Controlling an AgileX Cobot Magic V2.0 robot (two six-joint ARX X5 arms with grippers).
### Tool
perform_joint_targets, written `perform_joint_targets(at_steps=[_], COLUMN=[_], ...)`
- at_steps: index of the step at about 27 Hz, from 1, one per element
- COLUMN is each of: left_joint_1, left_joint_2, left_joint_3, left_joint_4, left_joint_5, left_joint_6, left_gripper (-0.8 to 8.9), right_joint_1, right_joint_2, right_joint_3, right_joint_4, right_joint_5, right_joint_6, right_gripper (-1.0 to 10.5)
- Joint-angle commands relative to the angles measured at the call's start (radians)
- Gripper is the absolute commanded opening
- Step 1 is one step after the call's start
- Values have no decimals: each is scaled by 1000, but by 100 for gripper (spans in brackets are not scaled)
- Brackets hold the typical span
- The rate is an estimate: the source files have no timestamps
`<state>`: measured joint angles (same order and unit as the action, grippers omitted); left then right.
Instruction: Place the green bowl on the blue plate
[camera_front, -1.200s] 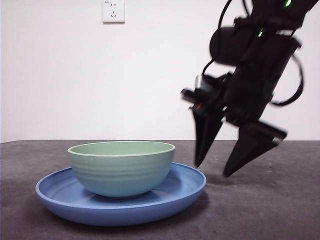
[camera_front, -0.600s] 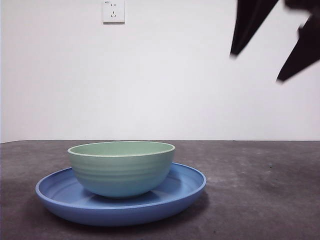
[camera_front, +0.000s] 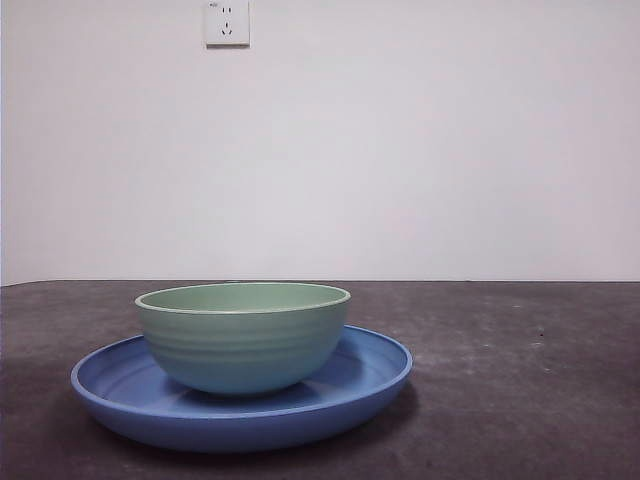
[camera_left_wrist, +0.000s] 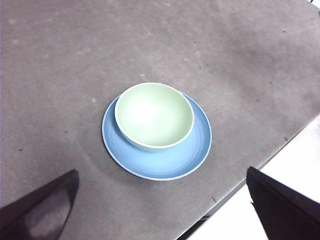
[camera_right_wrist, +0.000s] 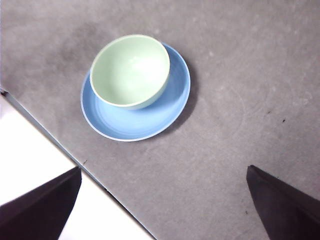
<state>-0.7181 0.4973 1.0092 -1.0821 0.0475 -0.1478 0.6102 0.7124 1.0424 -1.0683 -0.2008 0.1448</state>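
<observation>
The pale green bowl (camera_front: 243, 335) stands upright inside the blue plate (camera_front: 370, 380) on the dark table, empty. From high above, the left wrist view shows the bowl (camera_left_wrist: 154, 115) on the plate (camera_left_wrist: 195, 150), with my left gripper (camera_left_wrist: 162, 210) open and far from them. In the right wrist view the bowl (camera_right_wrist: 130, 70) sits toward one side of the plate (camera_right_wrist: 165, 112); my right gripper (camera_right_wrist: 162, 205) is open, raised well clear. Neither gripper appears in the front view.
A white wall with a socket (camera_front: 227, 22) stands behind the table. The table's edge (camera_right_wrist: 75, 162) runs close to the plate, with white floor beyond it.
The arm that hung to the right of the bowl has risen and left the front view. Bowl and plate have not moved.
</observation>
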Motion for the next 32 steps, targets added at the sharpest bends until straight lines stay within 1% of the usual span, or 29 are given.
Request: perform_joint_targets(at_steps=[1, 6, 13, 14, 15, 16, 17, 18, 20, 26, 32], left_joint_1=[-7, -7, -7, -7, -7, -7, -7, -7, -7, -7, -7], left_joint_2=[5, 5, 5, 5, 5, 5, 5, 5, 5, 5, 5], left_joint_3=[8, 8, 8, 8, 8, 8, 8, 8, 8, 8, 8], left_joint_4=[6, 7, 13, 13, 13, 12, 11, 18, 27, 61, 61], left_joint_5=[-4, -4, -4, -4, -4, -4, -4, -4, -4, -3, -3], left_joint_6=[4, 4, 4, 5, 6, 10, 10, 7, 7, 4, 4], left_gripper=[649, 649, 640, 561, 398, 177, -29, 44, 8, 8, 8], right_joint_1=[10, 9, 10, 10, 10, 10, 10, 10, 10, 9, 9], right_joint_2=[-30, -62, -61, -61, -61, -61, -61, -61, -61, -61, -61], right_joint_3=[5, 5, 5, 5, 5, 5, 5, 5, 5, 5, 5], right_joint_4=[-5, -11, -27, -27, -27, -31, -33, -32, -29, -23, -24], right_joint_5=[4, 14, 15, 14, 14, 14, 15, 16, 16, 18, 18], right_joint_6=[-15, -15, -15, -15, -15, -15, -17, -22, -22, -22, -22], right_gripper=[547, 547, 543, 512, 389, 225, 27, 12, 24, 24, 24])
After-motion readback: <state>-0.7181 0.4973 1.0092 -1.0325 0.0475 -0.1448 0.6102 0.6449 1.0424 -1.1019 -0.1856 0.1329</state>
